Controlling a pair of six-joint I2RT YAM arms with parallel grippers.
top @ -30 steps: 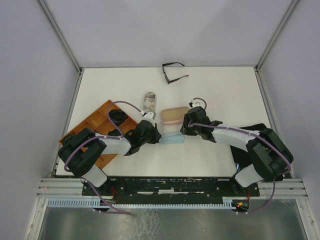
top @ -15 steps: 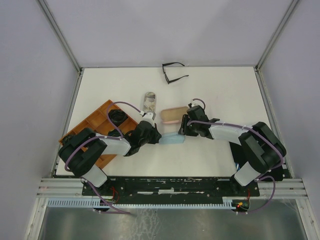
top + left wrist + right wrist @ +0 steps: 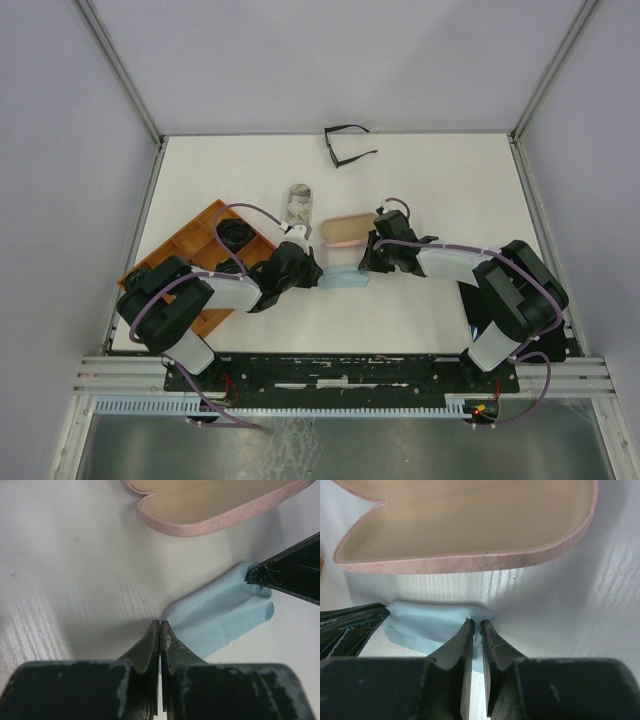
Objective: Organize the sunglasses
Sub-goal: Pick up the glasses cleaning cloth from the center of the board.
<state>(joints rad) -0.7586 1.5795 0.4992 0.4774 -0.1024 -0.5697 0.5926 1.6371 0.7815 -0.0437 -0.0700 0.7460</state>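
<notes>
Inspection of the surface [image 3: 450,190], seen from above.

Sunglasses [image 3: 345,146]: one thin black-framed pair lies at 12 o'clock, hard against the far edge, arms unfolded. It is well apart from both arms and untouched.

Cloth [image 3: 345,280]: a light-blue cloth lies at centre, just on the 6 o'clock side of the pink case [image 3: 347,230]. The case is open, with its pale lining facing up. Cloth and case lie close together but are not seen touching.

Left fingers [image 3: 147,647]: clenched together at the 9 o'clock end of the cloth. Their tips meet at its corner and a sliver of blue shows between them, so they grip the cloth.

Right fingers [image 3: 457,647]: nearly together at the 3 o'clock end of the cloth. They pinch a raised fold of its edge, with blue visible in the narrow gap.

Patterned case [image 3: 299,203]: lies at 11 o'clock from the pink case, apart from it.

Tray [image 3: 190,250]: an orange divided tray sits at 9 o'clock, partly under the left arm. A dark item [image 3: 237,232] lies in its far compartment and cannot be identified.

A black object [image 3: 505,258] lies at 3 o'clock, mostly hidden beneath the right arm.
</notes>
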